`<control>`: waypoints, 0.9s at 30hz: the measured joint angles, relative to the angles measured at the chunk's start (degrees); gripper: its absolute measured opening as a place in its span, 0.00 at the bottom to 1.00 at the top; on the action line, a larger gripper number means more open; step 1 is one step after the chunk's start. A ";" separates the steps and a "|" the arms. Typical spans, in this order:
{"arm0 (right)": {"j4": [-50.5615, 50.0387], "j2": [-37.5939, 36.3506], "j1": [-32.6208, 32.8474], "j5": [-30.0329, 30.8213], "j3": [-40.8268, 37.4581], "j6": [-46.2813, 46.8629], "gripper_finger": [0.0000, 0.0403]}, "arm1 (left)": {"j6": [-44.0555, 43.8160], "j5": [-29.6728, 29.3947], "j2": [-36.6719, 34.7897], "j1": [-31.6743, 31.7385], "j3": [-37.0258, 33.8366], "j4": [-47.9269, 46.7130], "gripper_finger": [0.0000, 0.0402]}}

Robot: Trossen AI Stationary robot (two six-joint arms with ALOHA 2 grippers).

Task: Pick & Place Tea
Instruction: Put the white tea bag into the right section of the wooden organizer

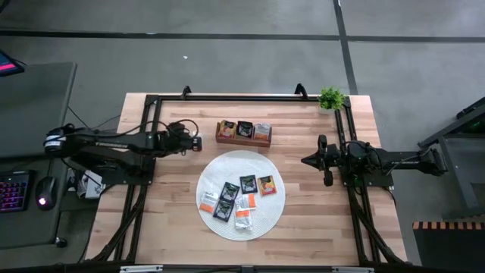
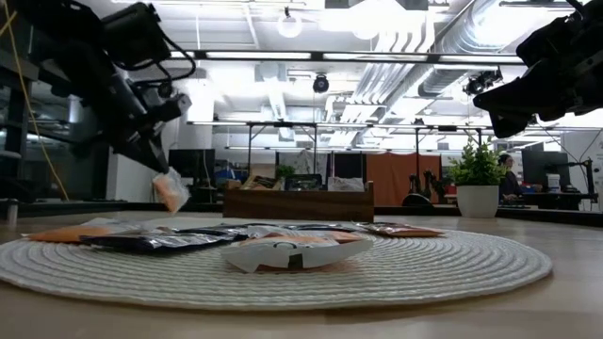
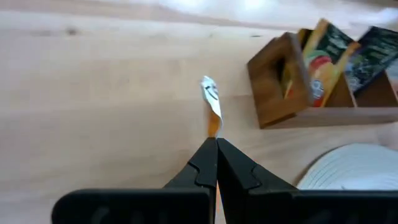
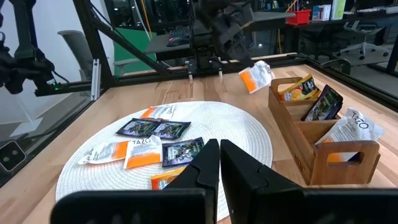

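Observation:
Several tea sachets [image 1: 227, 199], black, orange and white, lie flat on the round white mat [image 1: 265, 216]; they also show in the right wrist view [image 4: 152, 140]. My left gripper [image 1: 198, 142] hangs above the bare wood to the left of the wooden tray [image 1: 243, 132], shut on one orange-and-white sachet [image 2: 171, 191]. The tray's three compartments hold sachets standing on edge [image 4: 323, 102]. My right gripper [image 1: 305, 161] waits shut at the table's right side, above the wood, touching nothing. My left gripper pinches the sachet's one end [image 3: 213, 129] between its two fingertips. The fingers slant down from the table's left side. The sachet reaches out past the fingertips and hangs below them [image 4: 256, 76], tilted and clear of the table.
A small potted plant [image 1: 331, 98] stands at the far right corner. A black frame [image 1: 227, 96] runs round the table's edges. Bare wood lies between the mat and the left edge.

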 joint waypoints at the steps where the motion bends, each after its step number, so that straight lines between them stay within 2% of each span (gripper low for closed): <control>1: 0.00 0.00 0.02 -0.02 0.01 -0.02 0.03 | 1.02 -0.40 -0.39 -0.37 0.01 0.05 0.00; 6: 0.00 0.00 0.01 -0.01 0.00 -0.02 0.03 | 3.33 0.09 -1.00 -0.96 -0.01 1.64 0.00; 15: 0.00 0.00 0.01 -0.01 0.00 -0.01 0.03 | 11.19 2.55 -1.00 -0.96 -0.01 10.77 0.00; 27: 0.00 0.00 0.00 0.00 0.02 -0.02 0.03 | 26.96 10.19 1.84 -0.83 0.06 30.69 0.00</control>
